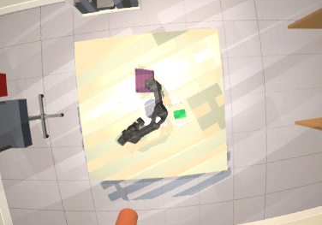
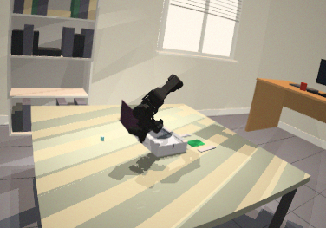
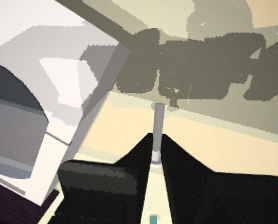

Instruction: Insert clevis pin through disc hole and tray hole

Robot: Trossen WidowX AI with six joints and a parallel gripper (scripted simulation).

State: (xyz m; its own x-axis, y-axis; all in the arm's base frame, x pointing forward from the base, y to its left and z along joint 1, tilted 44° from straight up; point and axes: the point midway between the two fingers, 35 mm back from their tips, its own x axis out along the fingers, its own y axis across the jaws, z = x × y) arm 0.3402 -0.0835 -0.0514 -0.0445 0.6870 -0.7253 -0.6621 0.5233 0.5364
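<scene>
My gripper [image 2: 142, 140] [image 3: 156, 137] is shut on the steel pin [image 3: 158, 125]. The slim grey pin stands out past the fingertips in the wrist view; its lower part is between them. How high it is above the table, and which end is the head, I cannot tell. The pale rimmed tray [image 2: 171, 150] [image 3: 65, 45] is beside the gripper, to the left in the wrist view. The grey disc [image 1: 149, 108] [image 2: 164, 134] [image 3: 15, 142] is at the tray, partly cut off in the wrist view. The disc's hole and the tray's pin hole cannot be made out.
A purple panel [image 1: 143, 80] [image 2: 128, 116] stands behind the tray. A green patch [image 1: 179, 114] [image 2: 196, 143] and pale flat strips lie right of the tray. A small teal block [image 2: 102, 139] [image 3: 153, 219] is on the table, left of the arm in the exterior view. Shadows cross the table.
</scene>
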